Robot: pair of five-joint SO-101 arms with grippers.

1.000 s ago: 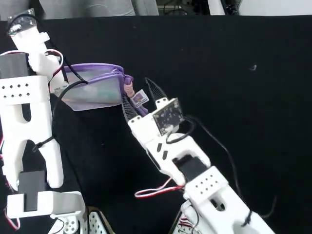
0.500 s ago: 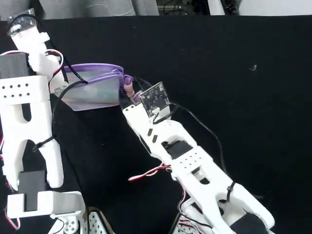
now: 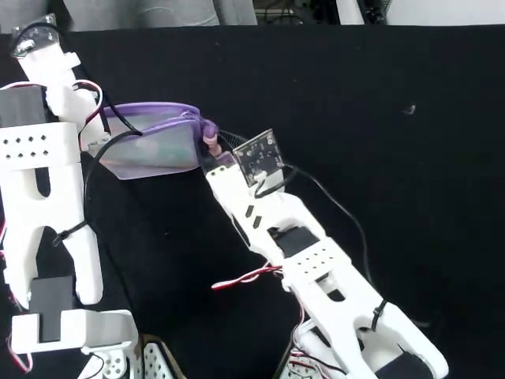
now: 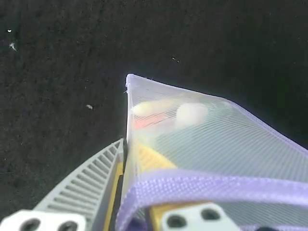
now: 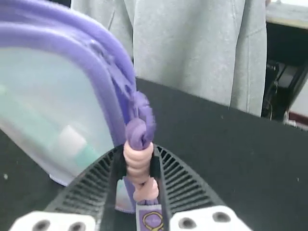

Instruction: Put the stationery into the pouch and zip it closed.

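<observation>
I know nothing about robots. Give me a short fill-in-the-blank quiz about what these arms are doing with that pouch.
1. The right gripper is shut on the pink coil hanging from the end of the pouch's ____.
2. The trim along the top of the pouch is coloured ____.
3. The table under both arms is coloured ____.

Missing words: zipper; purple; black.

I see the pouch (image 4: 216, 139) as ribbed see-through plastic edged with woven cloth, its zip pull (image 5: 139, 166) a smooth rubbery coil, the table (image 3: 379, 118) under it matt cloth.
</observation>
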